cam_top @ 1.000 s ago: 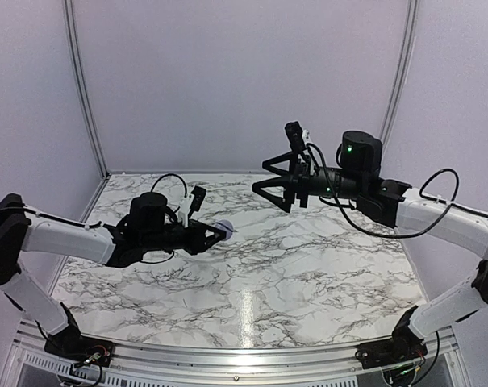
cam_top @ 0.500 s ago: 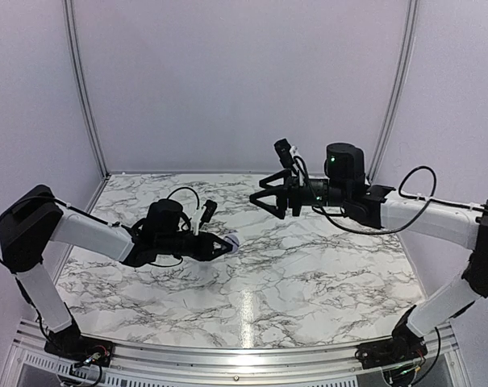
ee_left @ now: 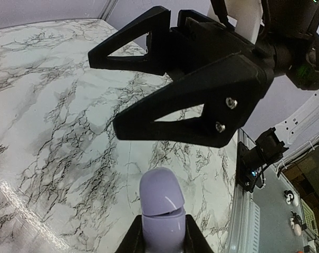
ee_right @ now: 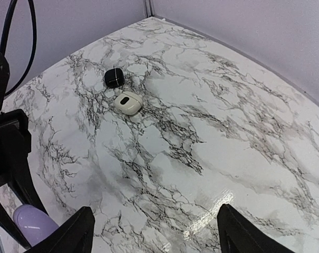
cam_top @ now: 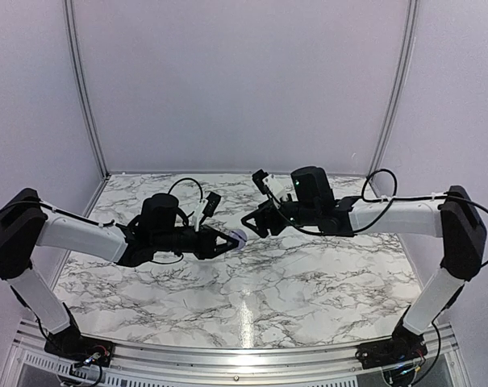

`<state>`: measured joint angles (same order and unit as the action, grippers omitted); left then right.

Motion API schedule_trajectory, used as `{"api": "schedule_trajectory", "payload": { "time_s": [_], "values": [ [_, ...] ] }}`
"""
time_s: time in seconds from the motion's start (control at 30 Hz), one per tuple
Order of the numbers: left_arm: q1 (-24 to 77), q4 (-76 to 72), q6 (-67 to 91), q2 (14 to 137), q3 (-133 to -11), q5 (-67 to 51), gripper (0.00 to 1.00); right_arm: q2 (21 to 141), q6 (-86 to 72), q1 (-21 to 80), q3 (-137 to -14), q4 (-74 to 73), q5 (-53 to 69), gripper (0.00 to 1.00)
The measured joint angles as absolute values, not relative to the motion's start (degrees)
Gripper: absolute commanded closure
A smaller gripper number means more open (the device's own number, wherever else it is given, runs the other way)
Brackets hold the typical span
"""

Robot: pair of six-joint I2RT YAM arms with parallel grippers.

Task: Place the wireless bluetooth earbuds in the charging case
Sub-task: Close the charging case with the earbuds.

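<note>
Scene evenly lit from above | white glare streak reflected on bench | wrist views bowed at edges

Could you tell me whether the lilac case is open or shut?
Shut: the lilac case shows only a thin seam under its lid.

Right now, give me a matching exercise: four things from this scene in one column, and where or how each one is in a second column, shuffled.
Things:
1. lilac case
2. black case
3. cream case
4. right gripper

Places or states:
A. on the table, closest to the walls' corner
B. open in the air, holding nothing
C. clamped in the left gripper
D. on the table beside another case, farther from the corner

Pairs: 1-C, 2-A, 3-D, 4-B
</note>
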<state>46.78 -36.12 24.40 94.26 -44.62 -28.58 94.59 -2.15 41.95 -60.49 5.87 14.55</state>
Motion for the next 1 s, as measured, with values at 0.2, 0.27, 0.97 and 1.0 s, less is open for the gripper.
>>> {"api": "schedule_trajectory", "payload": {
  "time_s": [0.2,0.27,0.97,1.0],
  "values": [
    [46.8,-36.1,25.8,94.6,-46.5,-29.0,1.0,95.1,1.7,45.2,-62.7,5.4,7.1,0.19],
    [46.8,-36.1,26.2,94.6,-47.1,-29.1,1.0,95.6,3.1,46.0,-63.0,5.4,5.7,0.19],
    [44.7,-30.3,31.9,95.3,-47.1,-30.9,1.0,96.9,15.8,54.7,-63.2,3.0,-13.1,0.23],
    [44.5,-29.9,32.1,95.3,-47.1,-30.7,1.0,96.9,15.9,54.9,-63.2,3.0,-13.3,0.23]
  ]
}}
